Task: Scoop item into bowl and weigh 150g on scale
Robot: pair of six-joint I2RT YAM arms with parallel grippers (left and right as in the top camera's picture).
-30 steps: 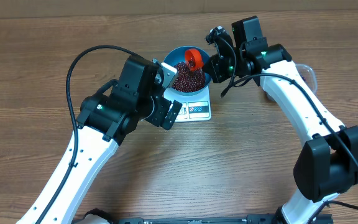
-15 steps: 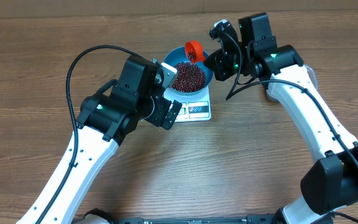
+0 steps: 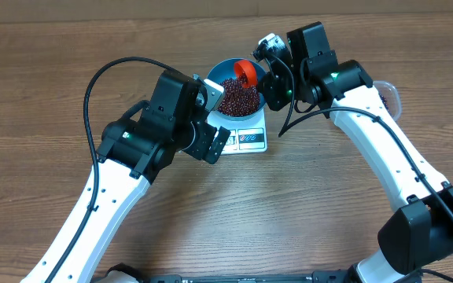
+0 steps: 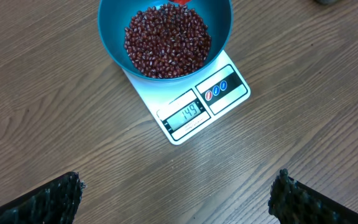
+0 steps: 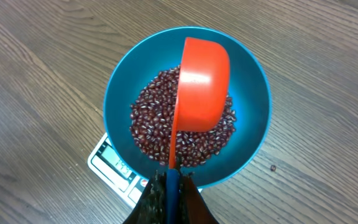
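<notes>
Red-brown beans (image 4: 166,40) lie in the blue bowl (image 4: 113,22) standing on the white scale (image 4: 232,93). The right gripper (image 5: 169,186) has jaws clenched on an orange scoop (image 5: 201,87) above the beans; the left gripper (image 4: 176,199) has jaws wide apart, empty.

One bowl (image 4: 112,25), one scale (image 4: 238,93), one scoop (image 5: 201,81)

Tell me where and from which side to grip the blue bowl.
Pinch the rim of the blue bowl from above, one finger inside, one outside: its wall is thin and bare above the beans. Come from the side of the left end effector, where the rim is free; the orange scoop hangs over the far edge.
</notes>
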